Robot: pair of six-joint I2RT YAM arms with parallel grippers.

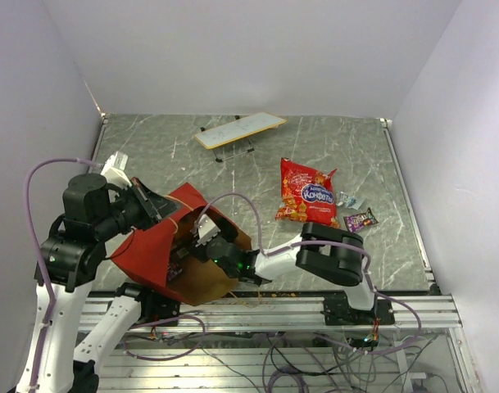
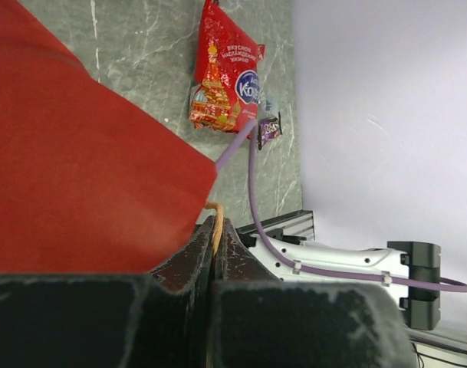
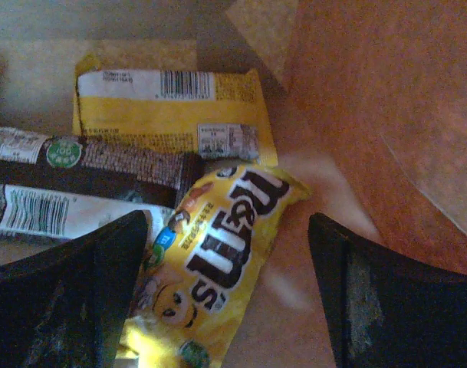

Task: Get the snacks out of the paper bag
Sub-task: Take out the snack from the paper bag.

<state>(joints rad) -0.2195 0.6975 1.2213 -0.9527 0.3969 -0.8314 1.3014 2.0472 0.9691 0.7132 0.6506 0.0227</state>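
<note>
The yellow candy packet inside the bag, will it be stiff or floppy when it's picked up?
Probably floppy: the yellow candy packet looks creased and lumpy, so it may sag. Its shiny film could slip. It lies partly over the brown bar in the paper bag, so rolling seems unlikely.

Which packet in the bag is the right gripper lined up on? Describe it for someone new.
Look into the red paper bag at the table's near left, where the right gripper reaches in. Between its open fingers lies a yellow packet, slanted. Unlike the flat yellow wrapper and brown bar beside it, it bears big dark letters.
</note>
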